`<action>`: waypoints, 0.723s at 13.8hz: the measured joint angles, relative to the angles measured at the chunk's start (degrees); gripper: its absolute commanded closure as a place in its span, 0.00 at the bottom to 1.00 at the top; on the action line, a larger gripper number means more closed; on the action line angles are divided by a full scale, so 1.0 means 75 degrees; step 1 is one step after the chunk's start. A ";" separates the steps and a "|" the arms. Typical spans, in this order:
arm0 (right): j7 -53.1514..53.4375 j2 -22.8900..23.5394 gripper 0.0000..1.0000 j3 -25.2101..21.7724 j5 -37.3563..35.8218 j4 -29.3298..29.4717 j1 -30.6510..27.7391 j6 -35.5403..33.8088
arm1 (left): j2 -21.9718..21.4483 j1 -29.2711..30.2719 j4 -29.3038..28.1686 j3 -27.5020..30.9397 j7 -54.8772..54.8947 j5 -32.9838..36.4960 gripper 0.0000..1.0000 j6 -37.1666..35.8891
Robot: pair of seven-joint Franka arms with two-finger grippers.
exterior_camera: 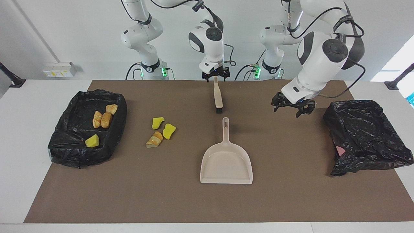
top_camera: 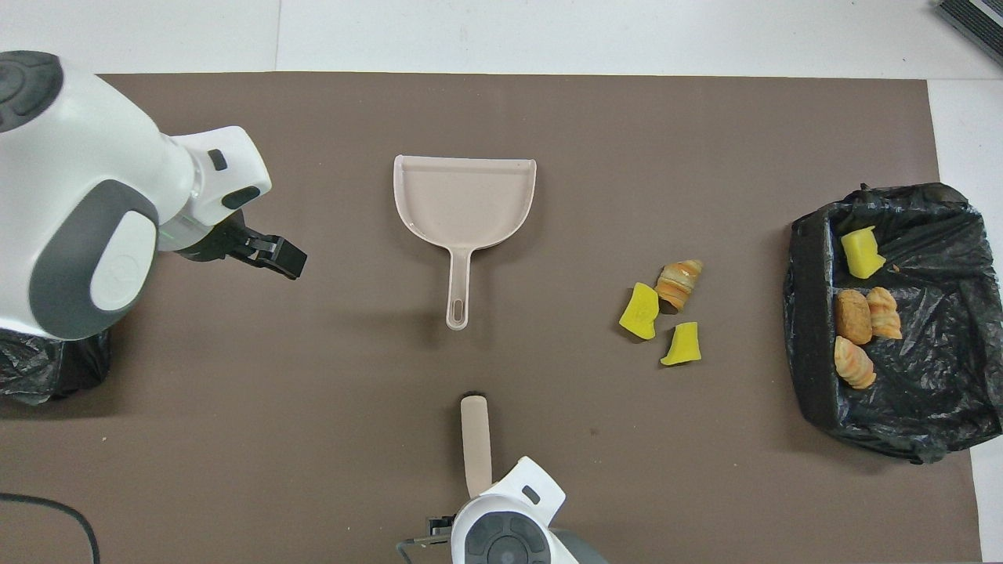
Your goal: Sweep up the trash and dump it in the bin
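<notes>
Right gripper [exterior_camera: 215, 76]: mine, over the handle end of the brush [exterior_camera: 218, 100], at the edge of the mat nearest my bases. Fingers spread; handle tip lies below the jaws.
Left gripper [exterior_camera: 293, 108]: mine, raised over bare mat [exterior_camera: 291, 200] betw. dustpan and the bin at my left arm's end. Fingers spread, holding nothing.
Brush: lies flat, bristle end pointing toward the dustpan handle, apart from it.
Dustpan [exterior_camera: 226, 163]: beige, mid-mat, flat, handle toward my bases, pan empty.
Loose trash [exterior_camera: 160, 131]: 2 yellow sponge chunks + 1 bread piece, clustered on mat betw. dustpan and the filled bin.
Filled bin [exterior_camera: 69, 147]: black-lined, my right arm's end; holds 3 bread pieces [exterior_camera: 103, 118] + 1 yellow chunk [exterior_camera: 92, 141].
Second bin [exterior_camera: 365, 136]: black-lined, my left arm's end; contents not visible.
</notes>
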 measured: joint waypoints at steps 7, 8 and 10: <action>0.0266 0.0038 0.00 -0.0002 0.0007 -0.0351 0.0456 0.0051 | 0.0885 -0.0418 -0.0404 -0.0780 -0.0810 0.0049 0.00 0.1506; 0.0266 0.0031 0.00 -0.0002 0.0007 -0.0350 0.0454 0.0056 | 0.0994 -0.0481 -0.0430 -0.0904 -0.1104 0.0154 0.00 0.1682; 0.0266 0.0014 0.12 -0.0002 0.0007 -0.0347 0.0452 0.0083 | 0.1199 -0.0583 -0.0441 -0.1176 -0.1768 0.0496 0.00 0.1950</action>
